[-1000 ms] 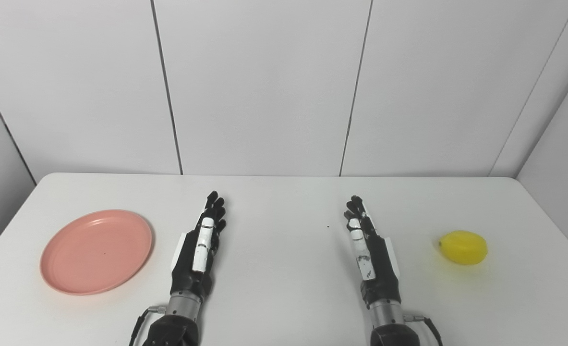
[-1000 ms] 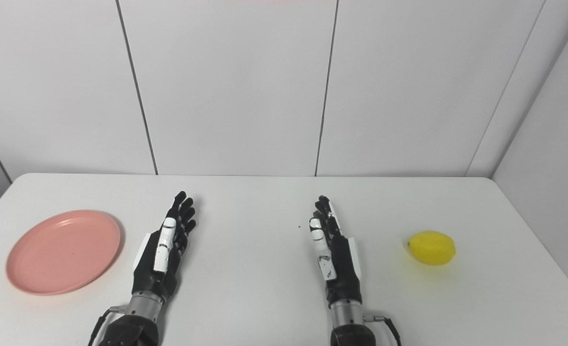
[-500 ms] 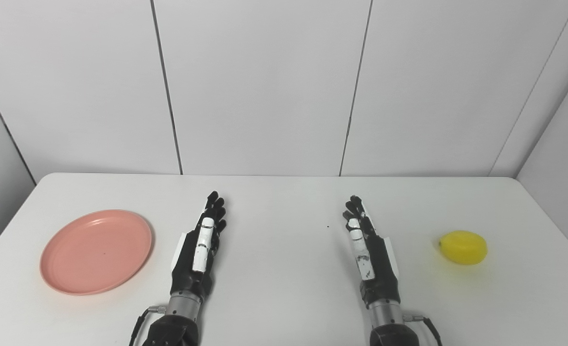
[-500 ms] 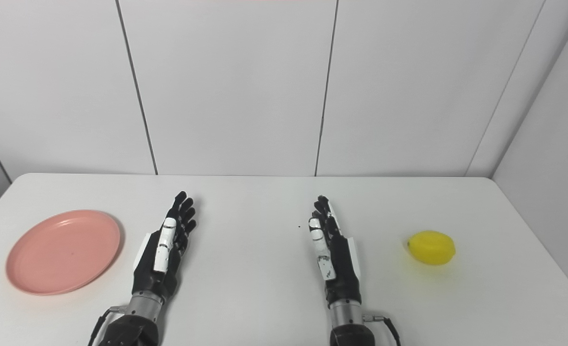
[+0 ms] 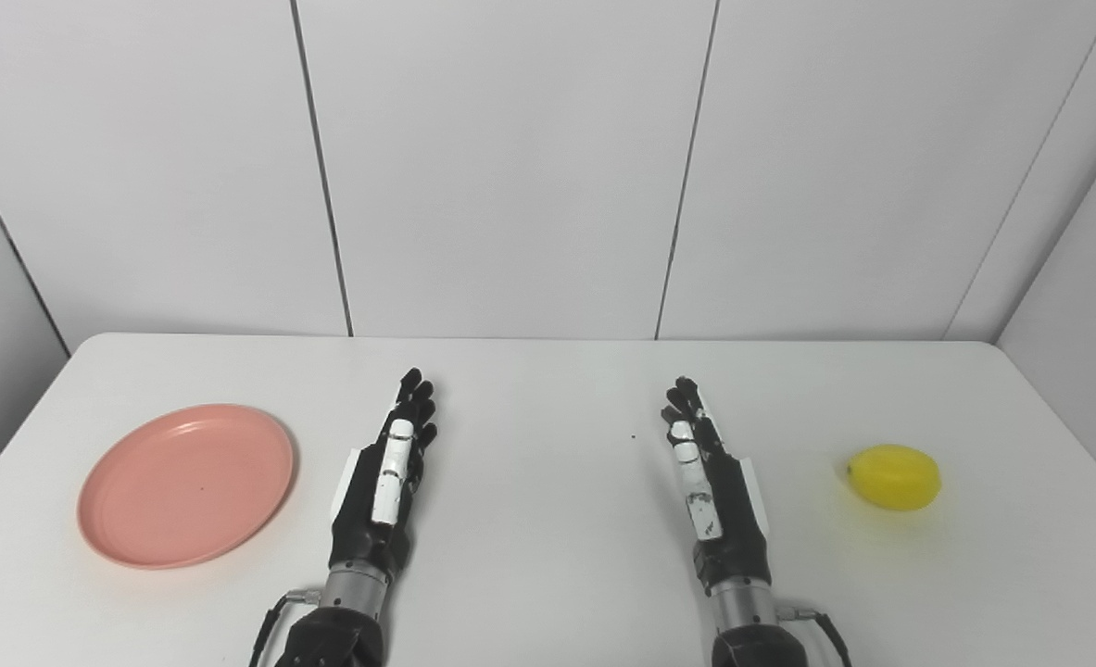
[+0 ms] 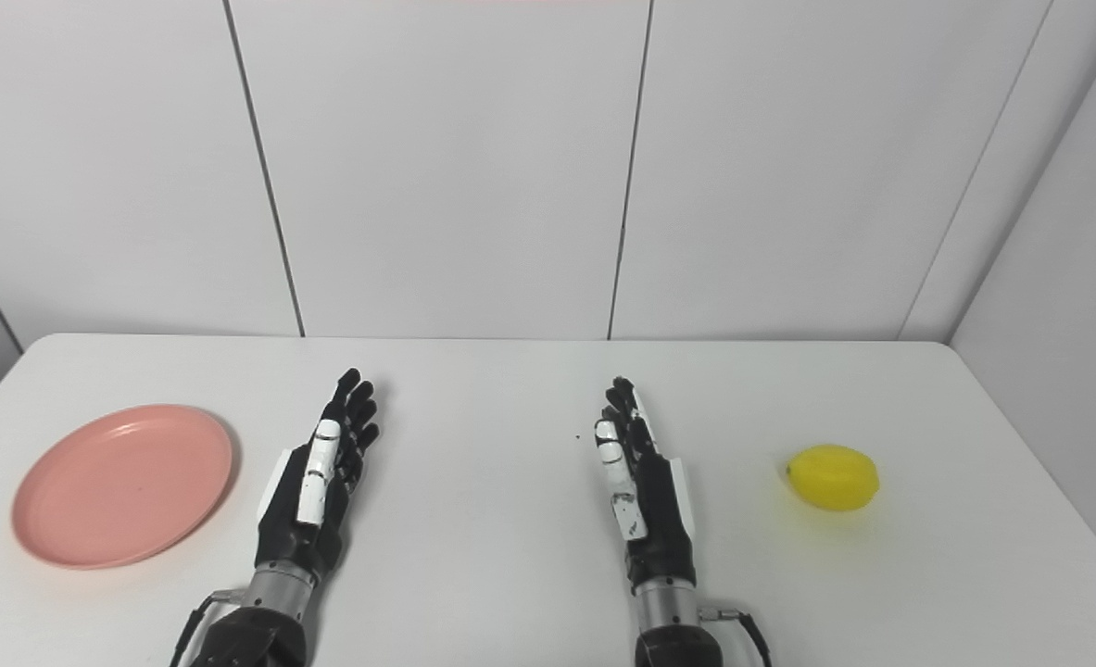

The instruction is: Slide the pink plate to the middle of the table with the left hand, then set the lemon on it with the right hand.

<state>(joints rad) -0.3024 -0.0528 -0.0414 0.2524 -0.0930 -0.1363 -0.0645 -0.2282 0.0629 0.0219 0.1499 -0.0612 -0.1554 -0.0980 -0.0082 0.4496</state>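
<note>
With the pink plate (image 5: 186, 484) at the table's (image 5: 548, 574) left and the lemon (image 5: 893, 477) far right, I must first move my empty, extended left hand (image 5: 382, 486) plateward, right hand (image 5: 710, 482) likewise released.

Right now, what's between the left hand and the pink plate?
Nothing: in the left eye view only bare table separates the left hand from the pink plate.
</note>
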